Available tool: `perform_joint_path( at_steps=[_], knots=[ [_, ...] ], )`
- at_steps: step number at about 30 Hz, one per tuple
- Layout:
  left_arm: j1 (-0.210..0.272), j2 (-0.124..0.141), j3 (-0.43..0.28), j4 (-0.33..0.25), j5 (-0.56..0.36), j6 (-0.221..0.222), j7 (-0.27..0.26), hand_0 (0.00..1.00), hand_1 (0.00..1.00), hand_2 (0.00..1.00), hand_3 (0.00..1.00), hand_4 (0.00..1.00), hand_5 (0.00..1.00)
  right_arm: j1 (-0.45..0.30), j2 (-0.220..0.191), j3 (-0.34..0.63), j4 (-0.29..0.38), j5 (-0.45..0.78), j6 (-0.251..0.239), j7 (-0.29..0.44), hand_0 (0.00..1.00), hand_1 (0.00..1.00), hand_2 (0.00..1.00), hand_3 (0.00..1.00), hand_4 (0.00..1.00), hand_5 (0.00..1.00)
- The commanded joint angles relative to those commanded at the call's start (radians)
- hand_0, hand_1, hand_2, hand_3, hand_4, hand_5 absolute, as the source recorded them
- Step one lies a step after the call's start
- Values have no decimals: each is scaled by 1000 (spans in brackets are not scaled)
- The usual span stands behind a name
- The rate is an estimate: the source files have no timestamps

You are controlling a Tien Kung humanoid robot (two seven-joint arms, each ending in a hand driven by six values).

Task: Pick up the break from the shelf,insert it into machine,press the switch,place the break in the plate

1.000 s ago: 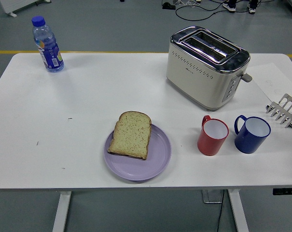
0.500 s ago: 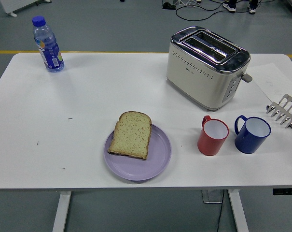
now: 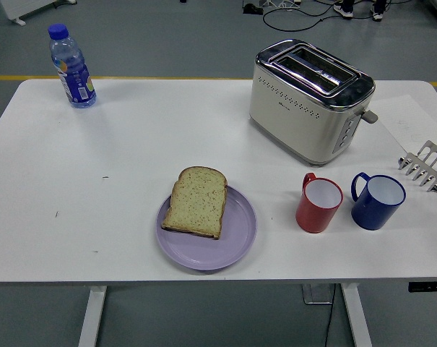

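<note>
White worktop [image 3: 131, 144]: bare of arms — neither robot hand shows anywhere in the frame, so whether either is released, clenched or grasping cannot be told.
Nearer arm: cannot be judged, with both out of sight; the bread sits a little left of the frame's centre line, which slightly favours whichever arm enters from the left.
Bread [image 3: 196, 201]: one slice, lying flat on the lilac plate [image 3: 236, 235] in the lower middle of the frame, its upper left corner overhanging the rim.
Long axis of slice: roughly top to bottom of the frame, leaning slightly, rounded crust end toward the top.
Toaster [image 3: 310, 100]: upper right of the frame, well apart from the plate; both slots look empty.
Rack [image 3: 425, 165]: far right edge, empty.
Red mug [image 3: 319, 204] and blue mug [image 3: 377, 200]: side by side, between plate and rack.
Bottle [image 3: 71, 66]: upper left, upright.
Judgement: the slice already rests in the plate — the task looks finished or not begun.
</note>
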State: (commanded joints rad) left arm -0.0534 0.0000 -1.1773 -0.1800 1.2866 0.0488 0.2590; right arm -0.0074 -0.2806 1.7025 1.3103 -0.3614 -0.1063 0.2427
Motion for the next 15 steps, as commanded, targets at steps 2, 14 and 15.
perform_joint_path(
  at_steps=[2, 14, 15],
  knots=[
    [0, 0, 2, 0, 2, -2, -1, 660, 619, 724, 699, 508, 998, -3, 1, 2, 0, 1, 0, 1, 695, 665, 678, 625, 476, 288],
    [2, 0, 5, 0, 20, -8, -3, 658, 615, 715, 694, 505, 998, -2, 19, 0, 2, -4, 4, 5, 683, 655, 673, 613, 483, 269],
    [2, 0, 5, 0, 21, -8, -3, 658, 614, 713, 694, 505, 998, -2, 19, 0, 2, -4, 5, 5, 681, 655, 671, 611, 477, 248]
  ],
)
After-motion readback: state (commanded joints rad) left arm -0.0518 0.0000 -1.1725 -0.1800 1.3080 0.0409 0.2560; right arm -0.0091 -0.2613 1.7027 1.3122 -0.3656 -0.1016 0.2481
